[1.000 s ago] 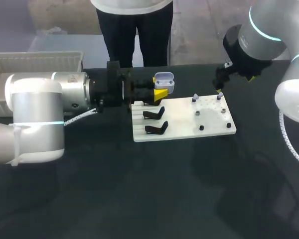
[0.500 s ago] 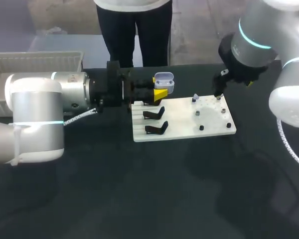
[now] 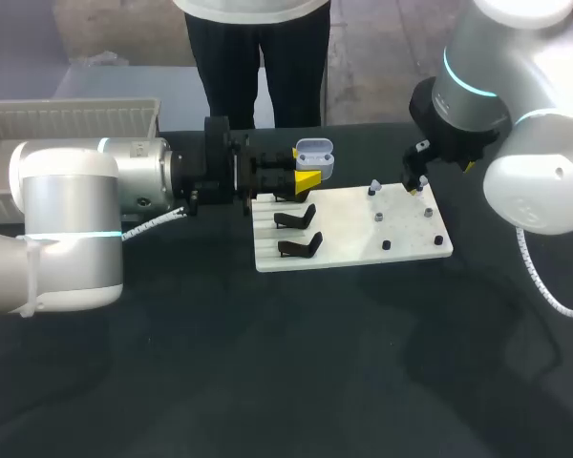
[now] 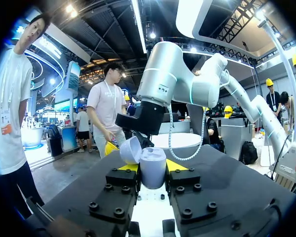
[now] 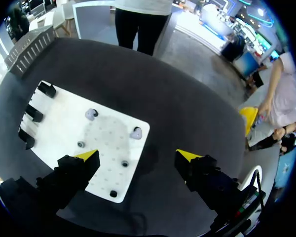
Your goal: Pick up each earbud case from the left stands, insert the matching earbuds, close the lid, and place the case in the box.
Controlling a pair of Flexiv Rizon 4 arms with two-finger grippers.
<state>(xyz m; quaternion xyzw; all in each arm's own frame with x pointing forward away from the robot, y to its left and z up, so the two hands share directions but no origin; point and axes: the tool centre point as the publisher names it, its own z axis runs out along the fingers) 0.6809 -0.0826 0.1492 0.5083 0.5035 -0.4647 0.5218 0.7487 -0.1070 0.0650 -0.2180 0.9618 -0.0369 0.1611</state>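
The left gripper (image 3: 306,177) is clamped on a pale lavender earbud case (image 3: 314,156), both yellow tips pressing it from either side. Its lid is flipped open and tilted back. From the left wrist camera the earbud case (image 4: 152,168) sits squarely between the fingers of the left gripper (image 4: 152,167). It's held up at the far left corner of the white board (image 3: 349,224), right by the black stands (image 3: 296,219) that run down the board's left edge

The right gripper (image 3: 415,181) hangs over the board's far right corner with its jaws spread wide and nothing in them. In its own wrist view the right gripper (image 5: 138,157) straddles the board's edge, one tip over the white board (image 5: 59,123) and the other over the dark table (image 5: 187,113). Two lavender earbuds (image 5: 136,133) sit on the board just ahead of the fingers, with a few small dark pegs (image 5: 124,163) around them

The white slatted box (image 3: 67,119) is off at the far left, well apart from the board
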